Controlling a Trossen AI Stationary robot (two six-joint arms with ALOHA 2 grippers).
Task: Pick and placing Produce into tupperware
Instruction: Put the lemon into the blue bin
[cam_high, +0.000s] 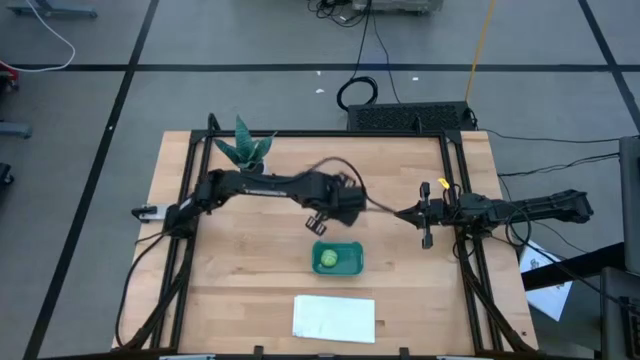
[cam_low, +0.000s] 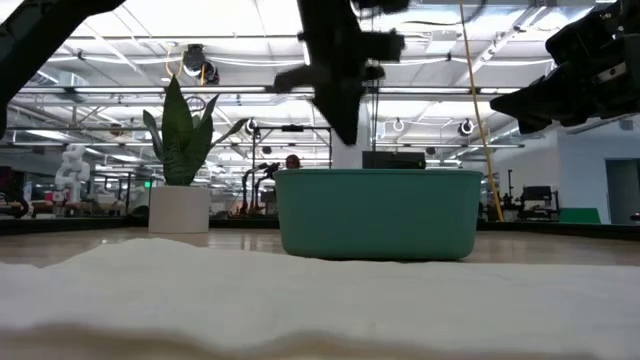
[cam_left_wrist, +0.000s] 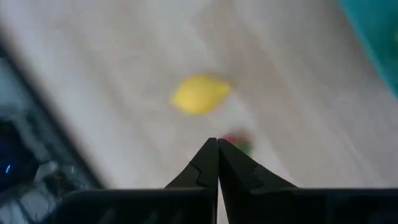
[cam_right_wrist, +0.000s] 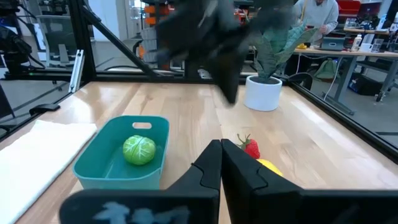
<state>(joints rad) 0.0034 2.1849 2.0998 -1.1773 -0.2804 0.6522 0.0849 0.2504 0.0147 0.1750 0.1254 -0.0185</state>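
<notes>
Teal plastic makes up the tub (cam_high: 337, 258), which sits near the middle of the bench (cam_high: 250, 290) with the light green round piece (cam_right_wrist: 139, 150) lying inside it; from table height the tub's wall hides that piece entirely. The lemon (cam_left_wrist: 199, 94) and the small red piece (cam_right_wrist: 251, 148) lie on the bare wood beside each other, outside the tub. From overhead both are covered by the left arm. In the right wrist view the lemon is half hidden behind that arm's own fingers, and in the left wrist view the red piece is partly hidden behind the fingertips.

Left hand (cam_left_wrist: 217, 142) hangs above those two pieces, its fingers pressed together and empty. Right hand (cam_right_wrist: 221, 144) is at the bench's right side, above the wood, fingers likewise closed on nothing.

A potted plant (cam_high: 243, 148) stands at the far left corner. A white sheet (cam_high: 334, 317) lies at the near edge; at table height it fills the foreground as a blur.
</notes>
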